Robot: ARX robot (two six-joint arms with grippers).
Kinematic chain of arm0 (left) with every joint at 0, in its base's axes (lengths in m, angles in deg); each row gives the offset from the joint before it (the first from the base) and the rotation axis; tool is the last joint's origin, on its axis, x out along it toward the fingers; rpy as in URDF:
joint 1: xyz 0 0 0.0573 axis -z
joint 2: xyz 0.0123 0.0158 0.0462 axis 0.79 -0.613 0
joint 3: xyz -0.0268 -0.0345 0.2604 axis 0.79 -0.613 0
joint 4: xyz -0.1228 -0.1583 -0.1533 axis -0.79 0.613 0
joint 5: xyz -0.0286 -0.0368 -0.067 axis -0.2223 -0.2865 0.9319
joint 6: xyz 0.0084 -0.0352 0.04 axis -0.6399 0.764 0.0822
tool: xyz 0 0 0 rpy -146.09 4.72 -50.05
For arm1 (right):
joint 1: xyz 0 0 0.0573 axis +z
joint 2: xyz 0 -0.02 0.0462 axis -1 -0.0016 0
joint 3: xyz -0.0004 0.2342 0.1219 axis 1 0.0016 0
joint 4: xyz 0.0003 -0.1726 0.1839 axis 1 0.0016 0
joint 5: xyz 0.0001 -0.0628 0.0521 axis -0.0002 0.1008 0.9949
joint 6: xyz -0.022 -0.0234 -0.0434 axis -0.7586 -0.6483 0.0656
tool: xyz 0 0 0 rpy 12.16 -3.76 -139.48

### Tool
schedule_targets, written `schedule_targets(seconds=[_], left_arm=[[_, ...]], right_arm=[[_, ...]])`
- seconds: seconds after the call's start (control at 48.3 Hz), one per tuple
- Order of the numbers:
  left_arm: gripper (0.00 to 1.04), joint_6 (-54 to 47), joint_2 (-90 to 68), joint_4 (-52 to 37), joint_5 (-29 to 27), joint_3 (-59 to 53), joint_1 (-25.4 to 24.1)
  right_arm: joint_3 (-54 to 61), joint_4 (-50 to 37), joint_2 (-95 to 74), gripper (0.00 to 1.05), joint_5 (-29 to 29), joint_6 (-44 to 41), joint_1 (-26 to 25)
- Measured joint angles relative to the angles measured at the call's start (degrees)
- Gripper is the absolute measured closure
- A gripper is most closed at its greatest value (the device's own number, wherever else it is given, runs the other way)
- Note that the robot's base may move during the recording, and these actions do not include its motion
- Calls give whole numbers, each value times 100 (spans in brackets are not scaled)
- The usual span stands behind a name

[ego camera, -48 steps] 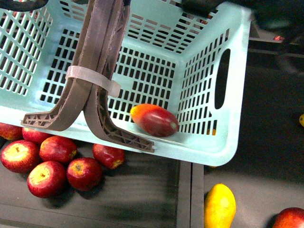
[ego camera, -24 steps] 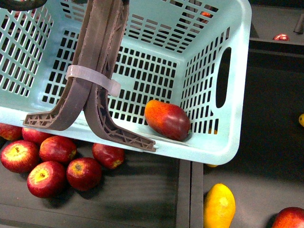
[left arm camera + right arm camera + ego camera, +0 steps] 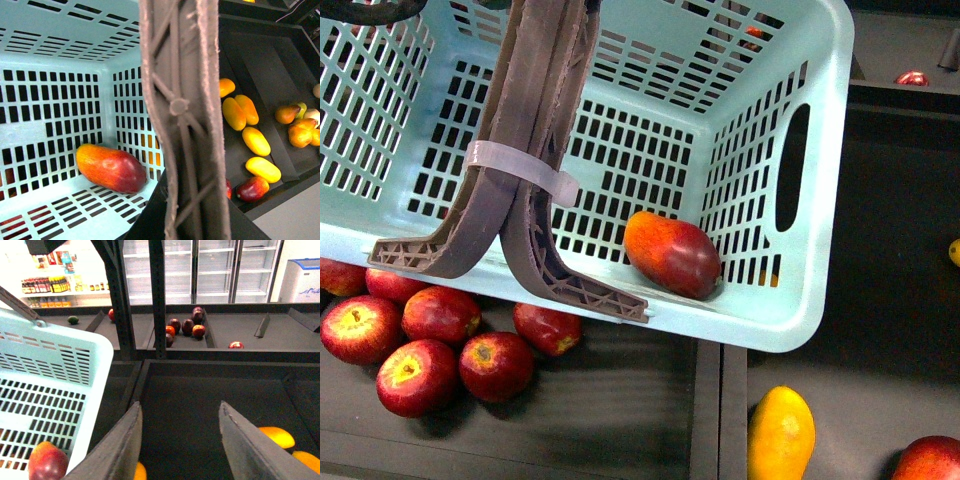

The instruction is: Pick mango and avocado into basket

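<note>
The mango [image 3: 672, 254] lies on its side on the floor of the basket [image 3: 825, 150], in its near right corner. The right pincer [image 3: 179, 405] hangs wide open and empty over the dark surface [image 3: 200, 385] beside the basket. A brown handle runs down the middle of the left wrist view, and I cannot tell the left pincer's state. A small dark green fruit, seemingly the avocado [image 3: 73, 320], sits on a farther surface, well apart from the basket.

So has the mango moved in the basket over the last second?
Yes. In the front view the mango has rolled toward the basket wall with the handle slot, ending near that corner.
</note>
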Motion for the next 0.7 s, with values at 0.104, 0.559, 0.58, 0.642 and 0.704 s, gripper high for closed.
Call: schedule_targets(seconds=[0.104,0.559,0.58,0.642,0.704], left_arm=[[99,0,0,0,-4,0,2],[99,4,0,0,2,0,2],[99,4,0,0,2,0,2],[99,2,0,0,2,0,2],[99,2,0,0,-2,0,2]], right_arm=[[63,162,210,72,136,-98,-138],[313,697,1115,90,876,-203,-907],[313,699,1119,86,876,-203,-907],[313,699,1121,72,876,-203,-905],[313,699,1121,58,876,-203,-905]])
